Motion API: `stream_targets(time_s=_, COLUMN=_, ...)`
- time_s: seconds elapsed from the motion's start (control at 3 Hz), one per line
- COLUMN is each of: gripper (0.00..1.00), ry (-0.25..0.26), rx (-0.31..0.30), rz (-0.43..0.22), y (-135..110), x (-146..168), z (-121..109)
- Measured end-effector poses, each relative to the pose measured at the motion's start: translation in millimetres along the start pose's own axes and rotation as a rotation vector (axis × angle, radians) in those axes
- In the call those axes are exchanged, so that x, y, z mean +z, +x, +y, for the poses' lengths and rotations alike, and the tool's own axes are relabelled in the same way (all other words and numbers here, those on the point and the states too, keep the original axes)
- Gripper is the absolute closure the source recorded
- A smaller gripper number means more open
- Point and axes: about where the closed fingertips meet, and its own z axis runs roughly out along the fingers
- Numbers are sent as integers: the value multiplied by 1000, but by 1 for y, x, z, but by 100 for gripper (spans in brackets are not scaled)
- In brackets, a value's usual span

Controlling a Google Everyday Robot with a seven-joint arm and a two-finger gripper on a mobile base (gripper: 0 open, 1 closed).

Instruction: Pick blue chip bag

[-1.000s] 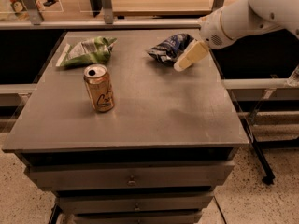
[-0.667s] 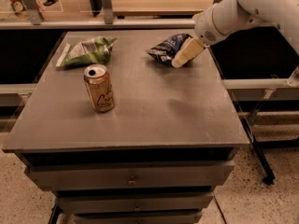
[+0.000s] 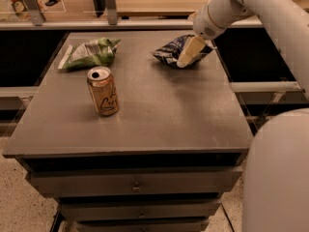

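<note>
Gripper (image 3: 189,52) hangs at the blue chip bag (image 3: 167,55), far right on the table (image 3: 169,115). Whether it grips cannot be told.

Glossy white arm (image 3: 263,6), thick and round like a pipe, up and to the right of the blue chip bag (image 3: 169,52). Bulbous white wrist housing (image 3: 210,21) just above the bag, with a small dark dot on its underside. Cream-yellow gripper (image 3: 187,57), blunt and flat-sided, duller than the arm, directly over the bag's right half. Large rounded shell (image 3: 277,173), pale grey-white and smooth, dimmer than the arm, well below and right of the bag.
</note>
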Motion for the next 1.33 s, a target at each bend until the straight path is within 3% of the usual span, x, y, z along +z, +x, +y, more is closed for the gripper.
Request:
stream_targets(time_s=0.33, gripper=0, ry=-57, rx=-28, rz=43, y=18, x=13, z=-1)
stream_targets(time_s=0.67, gripper=15, ry=-86, rx=-46, rz=67, y=26, x=20, z=-3)
stream_targets(time_s=1.33, gripper=62, ry=-121, rx=-88, rz=64, y=16, x=30, z=-2)
